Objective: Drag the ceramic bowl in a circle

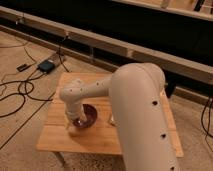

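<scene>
We see the cream-white robot arm [135, 115] reaching down over the light wooden table [95, 137]. The gripper [76, 123] sits at the left rim of the small glossy maroon ceramic bowl [88, 116], left of table centre. We cannot tell the gripper's state.

Dim, warm light — perhaps slightly blurred.

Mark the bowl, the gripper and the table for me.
Bowl [88, 116]: camera view, on its visible maroon rim, right of the arm.
Gripper [75, 125]: camera view, at the arm's lower end, at the bowl's left edge.
Table [100, 140]: camera view, on bare wood near the front edge.
</scene>
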`<control>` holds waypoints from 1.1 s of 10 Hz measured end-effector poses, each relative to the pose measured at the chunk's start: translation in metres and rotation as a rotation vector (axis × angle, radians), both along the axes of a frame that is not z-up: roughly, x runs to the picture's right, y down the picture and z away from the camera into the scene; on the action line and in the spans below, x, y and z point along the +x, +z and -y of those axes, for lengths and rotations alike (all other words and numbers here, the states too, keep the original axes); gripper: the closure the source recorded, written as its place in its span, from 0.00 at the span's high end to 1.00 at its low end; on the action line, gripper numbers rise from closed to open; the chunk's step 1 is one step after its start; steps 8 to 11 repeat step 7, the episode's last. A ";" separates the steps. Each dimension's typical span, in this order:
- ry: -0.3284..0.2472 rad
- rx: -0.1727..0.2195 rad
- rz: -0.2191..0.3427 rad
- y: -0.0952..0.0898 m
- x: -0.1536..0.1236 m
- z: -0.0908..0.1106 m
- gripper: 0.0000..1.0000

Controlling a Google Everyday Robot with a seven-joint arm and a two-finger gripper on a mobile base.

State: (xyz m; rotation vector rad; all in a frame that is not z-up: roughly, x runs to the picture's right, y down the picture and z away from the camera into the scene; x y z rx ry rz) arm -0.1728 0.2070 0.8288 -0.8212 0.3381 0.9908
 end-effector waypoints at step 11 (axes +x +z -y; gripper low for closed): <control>0.001 -0.001 0.003 -0.001 -0.002 0.000 0.80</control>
